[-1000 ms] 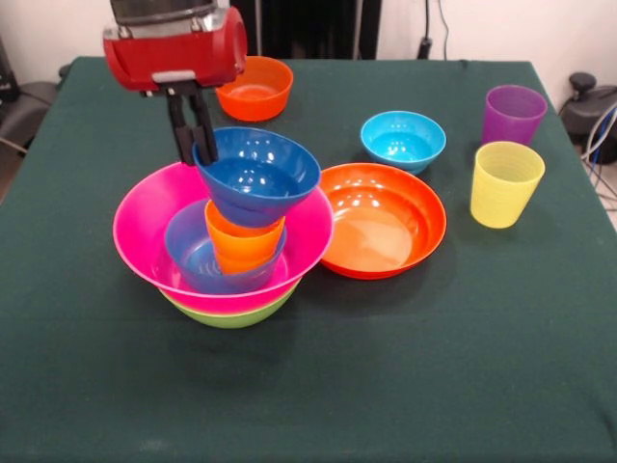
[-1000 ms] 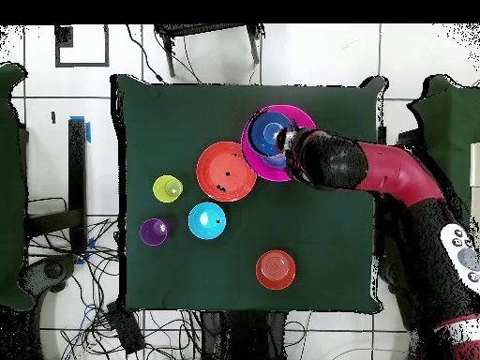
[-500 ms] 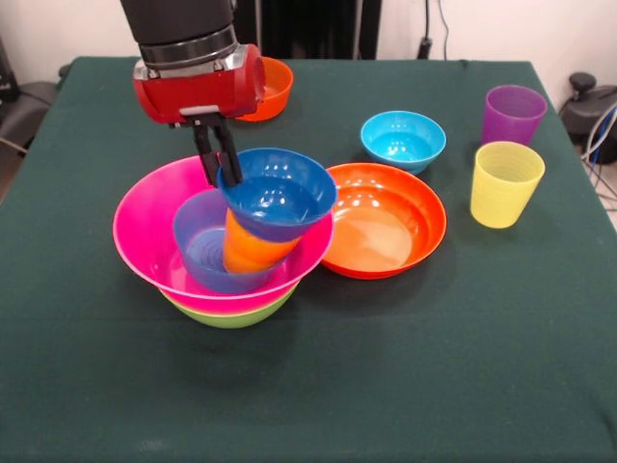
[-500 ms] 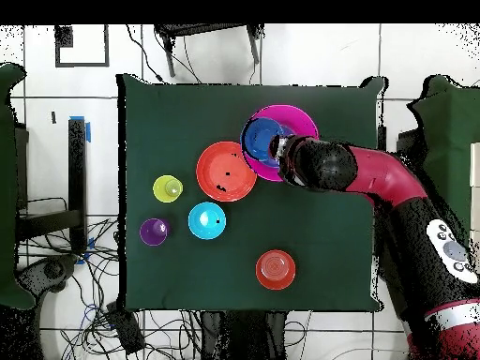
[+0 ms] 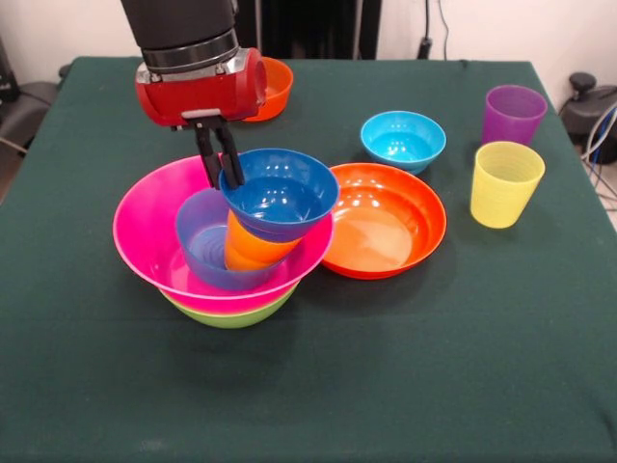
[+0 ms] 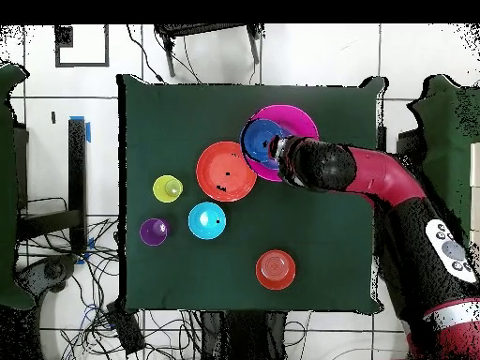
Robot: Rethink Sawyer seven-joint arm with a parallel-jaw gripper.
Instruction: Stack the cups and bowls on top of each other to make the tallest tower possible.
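Observation:
The tower stands on the left in the front view: a lime green bowl (image 5: pixel 231 313) carries a big pink bowl (image 5: pixel 145 231). Inside the pink one lies a small blue bowl (image 5: pixel 202 249) holding an orange cup (image 5: pixel 253 249), which leans to the right. A dark blue bowl (image 5: pixel 280 193) sits on the cup. My gripper (image 5: pixel 220 162) is shut on that bowl's left rim, one finger inside and one outside. In the overhead view the gripper (image 6: pixel 275 148) is beside the dark blue bowl (image 6: pixel 259 141), over the pink bowl (image 6: pixel 292 122).
A shallow orange bowl (image 5: pixel 386 220) touches the pink bowl's right side. A cyan bowl (image 5: pixel 403 138), purple cup (image 5: pixel 513 114) and yellow cup (image 5: pixel 506 183) stand to the right. A small orange bowl (image 5: pixel 272 87) sits behind the gripper.
The gripper has moved right and slightly down with the dark blue bowl. The orange cup beneath it has tilted to the right, and the small blue bowl has shifted with it.

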